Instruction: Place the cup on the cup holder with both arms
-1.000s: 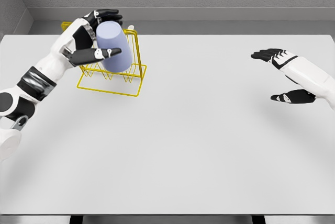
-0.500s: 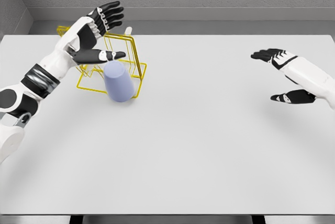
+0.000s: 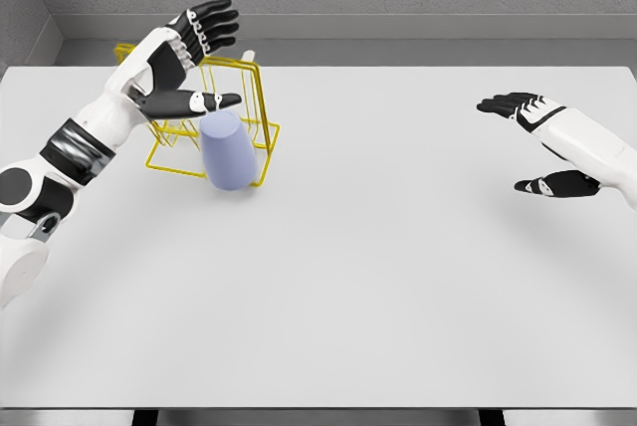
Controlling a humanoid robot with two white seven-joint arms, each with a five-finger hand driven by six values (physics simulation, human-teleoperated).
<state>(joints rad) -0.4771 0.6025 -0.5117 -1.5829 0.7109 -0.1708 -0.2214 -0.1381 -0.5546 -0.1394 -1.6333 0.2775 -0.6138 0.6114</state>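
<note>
A pale blue cup [image 3: 225,151] stands upside down at the front right of the yellow wire cup holder [image 3: 249,88], leaning a little against the frame. My left hand [image 3: 204,58] hovers just above the cup with fingers spread, holding nothing. The thumb [image 3: 204,101] stretches out right over the cup's top. My right hand [image 3: 532,142] hangs open over the table's right side, far from the cup and the holder.
The white table [image 3: 358,277] stretches wide in front of the holder. A grey wall runs behind the table's far edge, close behind the holder.
A second ago the left hand held the cup above the holder. It let go, the cup dropped to the holder's front right, and the fingers spread and rose slightly.
</note>
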